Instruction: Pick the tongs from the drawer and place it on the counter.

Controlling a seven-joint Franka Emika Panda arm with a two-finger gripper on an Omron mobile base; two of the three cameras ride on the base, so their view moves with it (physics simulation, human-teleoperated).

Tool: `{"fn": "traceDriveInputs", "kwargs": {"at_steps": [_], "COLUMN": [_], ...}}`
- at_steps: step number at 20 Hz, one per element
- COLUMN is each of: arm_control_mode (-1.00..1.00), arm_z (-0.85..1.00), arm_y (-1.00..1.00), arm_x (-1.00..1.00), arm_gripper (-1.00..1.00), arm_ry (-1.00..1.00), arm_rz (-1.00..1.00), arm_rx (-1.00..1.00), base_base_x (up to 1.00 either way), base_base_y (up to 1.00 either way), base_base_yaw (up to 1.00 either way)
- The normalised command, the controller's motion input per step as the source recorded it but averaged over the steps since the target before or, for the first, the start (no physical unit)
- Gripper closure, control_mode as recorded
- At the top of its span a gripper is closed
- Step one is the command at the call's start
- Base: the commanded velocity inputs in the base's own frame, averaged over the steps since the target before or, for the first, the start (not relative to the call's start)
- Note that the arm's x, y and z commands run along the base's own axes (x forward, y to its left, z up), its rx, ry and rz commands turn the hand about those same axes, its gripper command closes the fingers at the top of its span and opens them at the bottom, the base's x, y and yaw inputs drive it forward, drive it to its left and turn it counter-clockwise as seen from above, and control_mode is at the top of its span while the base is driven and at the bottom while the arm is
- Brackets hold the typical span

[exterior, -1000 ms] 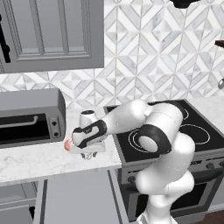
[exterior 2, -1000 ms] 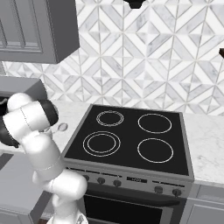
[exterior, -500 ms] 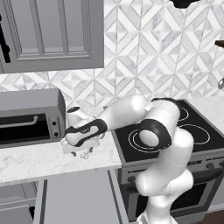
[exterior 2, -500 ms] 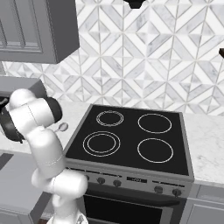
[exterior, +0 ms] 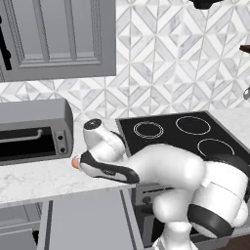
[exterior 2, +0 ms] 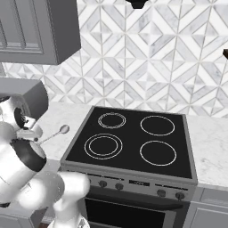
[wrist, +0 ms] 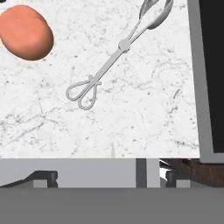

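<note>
The slim silver tongs (wrist: 117, 50) lie flat on the white marble counter (wrist: 131, 118), looped end toward me and spoon tips (wrist: 157, 15) away. The right base view shows the tongs (exterior 2: 55, 132) jutting out beside my hand, near the counter's edge. My gripper (wrist: 105, 175) is open, its dark fingertips (wrist: 43, 177) spread wide, and it hangs back from the tongs with nothing between them. In the left base view my hand hovers low over the counter (exterior: 34, 180). Below it the wide grey drawer (exterior: 83, 219) stands pulled out.
A small orange ball (wrist: 26, 33) rests on the counter left of the tongs; it also shows as the ball (exterior: 74, 162) by my hand. The black stovetop (exterior 2: 129, 138) borders the counter on the right. A grey toaster oven (exterior: 29, 129) stands at the back left.
The tongs, earlier lying on the counter beneath my hand, still lie on the marble. The gripper is open and the arm has drawn back from the tongs, toward its base.
</note>
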Motion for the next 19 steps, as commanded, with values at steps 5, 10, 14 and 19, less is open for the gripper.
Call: {"fn": "traceDriveInputs", "kwargs": {"at_steps": [5,10,14,19], "arm_control_mode": [-1.0,-1.0,-1.0,-1.0], "arm_z": [0.58,0.76,0.9,0.84], "arm_y": [-0.63,-0.48,-0.23,-0.01], "arm_x": [-1.0,-0.93,-0.6,-0.12], "arm_gripper": [-1.0,-1.0,-1.0,-1.0], "arm_ry": [-0.21,-0.18,-0.13,-0.02], "arm_rz": [0.0,0.0,0.0,0.0], "arm_rx": [0.13,0.11,0.04,-0.01], "base_base_x": [0.0,0.0,0.0,0.0], "base_base_y": [0.0,0.0,0.0,0.0], "base_base_yaw": [0.0,0.0,0.0,0.0]}}
